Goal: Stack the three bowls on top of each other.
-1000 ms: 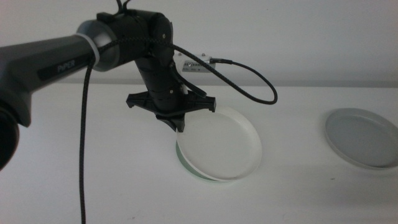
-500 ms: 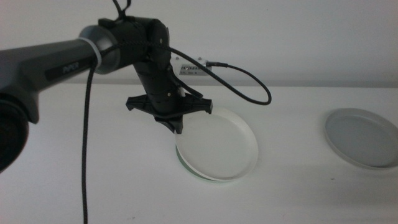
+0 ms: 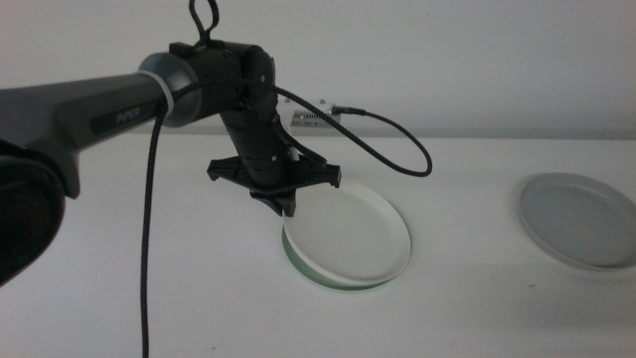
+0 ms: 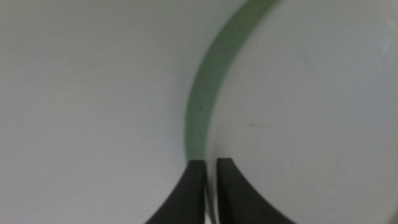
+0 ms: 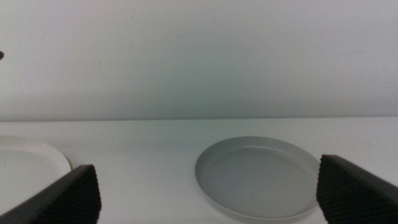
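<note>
My left gripper (image 3: 288, 206) is shut on the near-left rim of the white bowl (image 3: 353, 239). The white bowl lies almost flat on the pale green bowl (image 3: 320, 281), which shows only as a thin crescent under it at mid-table. In the left wrist view the jaws (image 4: 210, 163) pinch the white bowl (image 4: 298, 112) at its rim, beside the arc of the green bowl (image 4: 204, 93). The grey bowl (image 3: 581, 219) sits alone at the far right. My right gripper (image 5: 208, 180) waits wide open, out of the middle view, facing the grey bowl (image 5: 261, 177).
A small white box (image 3: 308, 112) is mounted on the left arm, with a black cable (image 3: 397, 149) looping from it over the table behind the bowls. Bare white tabletop separates the stacked pair from the grey bowl.
The left gripper has lowered the white bowl, which is still slightly tilted on the green bowl. The grey bowl has not moved.
</note>
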Controlling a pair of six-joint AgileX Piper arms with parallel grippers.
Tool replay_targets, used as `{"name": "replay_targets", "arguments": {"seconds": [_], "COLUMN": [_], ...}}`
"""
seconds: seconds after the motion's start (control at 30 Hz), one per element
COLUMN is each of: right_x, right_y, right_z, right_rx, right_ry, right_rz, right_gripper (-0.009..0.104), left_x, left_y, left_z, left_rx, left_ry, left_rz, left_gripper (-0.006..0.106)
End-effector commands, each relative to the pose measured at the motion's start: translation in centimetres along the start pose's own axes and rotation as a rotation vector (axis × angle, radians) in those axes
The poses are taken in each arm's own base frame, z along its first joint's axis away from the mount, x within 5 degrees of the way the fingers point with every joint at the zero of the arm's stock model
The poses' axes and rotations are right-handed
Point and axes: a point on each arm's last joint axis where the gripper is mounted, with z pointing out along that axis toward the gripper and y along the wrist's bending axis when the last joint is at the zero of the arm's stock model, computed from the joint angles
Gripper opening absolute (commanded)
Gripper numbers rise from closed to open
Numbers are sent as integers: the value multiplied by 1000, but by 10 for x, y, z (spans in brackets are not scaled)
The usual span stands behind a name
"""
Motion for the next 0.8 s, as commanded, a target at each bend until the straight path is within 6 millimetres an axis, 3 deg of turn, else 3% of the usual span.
{"name": "replay_targets", "arguments": {"seconds": [0.0,0.17,0.27,0.33,0.47,0.6,0.7,0.77], "right_x": [12,12,12,12,12,12,12,12], "right_y": [0,0,0,0,0,0,0,0], "right_z": [0,0,0,0,0,0,0,0], "right_rx": [3,3,3,3,3,3,3,3], "right_ry": [-4,-4,-4,-4,-4,-4,-4,-4], "right_rz": [-10,-10,-10,-10,-10,-10,-10,-10], "right_gripper": [93,93,93,93,93,93,93,93], "left_x": [-1,-1,-3,-1,24,77,123,150], "left_y": [2,7,7,5,-7,-15,-18,-17], "left_z": [4,-1,-35,-74,-154,-231,-263,-274], "left_rx": [-7,-70,-120,-147,-47,98,225,288], "left_ry": [4,7,-10,-39,-130,-284,-395,-471], "left_rz": [4,45,83,98,163,258,363,402], "left_gripper": [15,50,75,92,94,94,94,94]}}
